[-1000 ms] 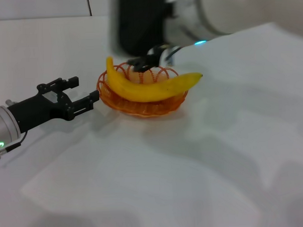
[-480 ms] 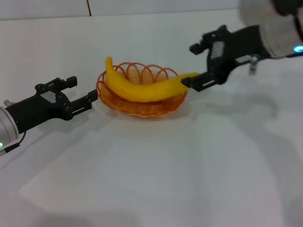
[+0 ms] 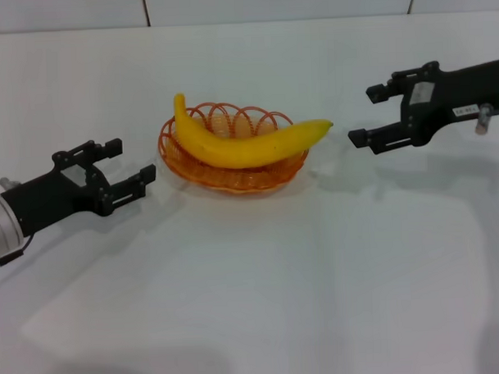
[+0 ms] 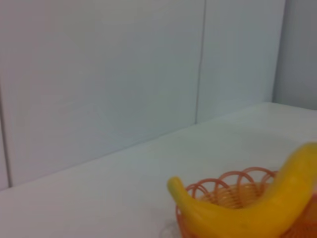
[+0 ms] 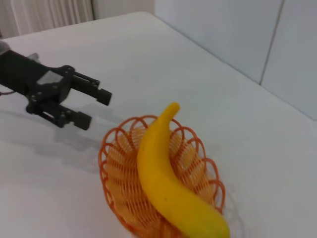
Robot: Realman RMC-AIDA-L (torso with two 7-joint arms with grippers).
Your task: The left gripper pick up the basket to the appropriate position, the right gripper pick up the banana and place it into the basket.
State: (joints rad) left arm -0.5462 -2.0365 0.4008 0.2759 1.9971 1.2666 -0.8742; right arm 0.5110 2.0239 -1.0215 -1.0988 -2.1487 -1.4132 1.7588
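The basket [image 3: 232,151] sits on the white table [image 3: 261,277], slightly left of centre and toward the far side. The banana [image 3: 244,142] lies across it, resting on the looped rim, longer than the basket is wide: its stem end sticks up over the far left rim, and its blunt end juts out past the right rim.

The left gripper [image 3: 122,167] is at the left, just beside the basket's left edge but clear of it, close to the table. Its two fingers stand apart with nothing between them, pointing toward the basket.

The right gripper [image 3: 376,115] is at the right, near the banana's blunt end but not touching it, with a gap of bare table between. Its fingers are spread wide, one farther off and one nearer, holding nothing. A small white label shows on its body.

In the right wrist view the banana [image 5: 166,183] fills the length of the basket [image 5: 116,183], and the left gripper [image 5: 91,106] is seen beyond it, fingers parted.
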